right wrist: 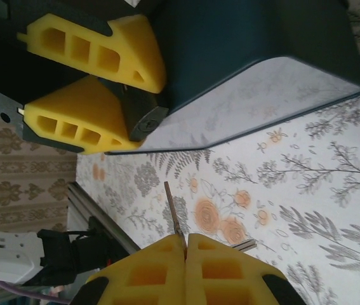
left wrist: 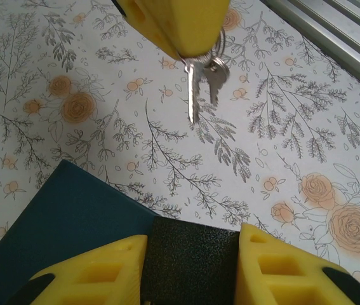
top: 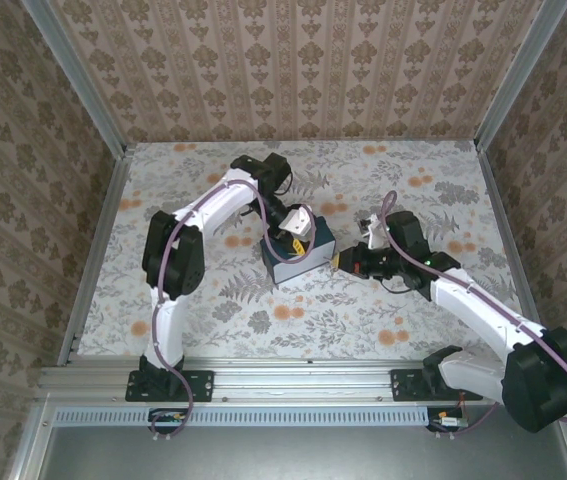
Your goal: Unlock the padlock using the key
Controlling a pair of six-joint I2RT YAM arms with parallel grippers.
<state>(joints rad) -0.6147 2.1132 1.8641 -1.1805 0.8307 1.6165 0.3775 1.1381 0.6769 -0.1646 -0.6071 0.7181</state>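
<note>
A black padlock point(left wrist: 192, 254) is held over the dark blue box point(left wrist: 59, 222). My left gripper point(left wrist: 192, 244) is shut on it, one yellow finger pressed to each side. From the right wrist, the padlock point(right wrist: 143, 121) turns its keyhole end toward the camera between those same fingers. The box point(right wrist: 249, 44) lies behind it. My right gripper point(right wrist: 186, 238) is shut on the slim key point(right wrist: 174, 210), whose blade points up at the padlock with a gap between them. In the left wrist view the key point(left wrist: 193, 95) hangs from a ring beside a second key point(left wrist: 215, 79). From above, the left gripper point(top: 296, 228) and right gripper point(top: 343, 262) face each other close together at the box point(top: 298, 258).
The floral table cover point(top: 263, 320) spreads around the box. An aluminium rail point(left wrist: 332, 32) runs along the table's near edge. Wallpapered walls point(top: 293, 70) close in the back and both sides.
</note>
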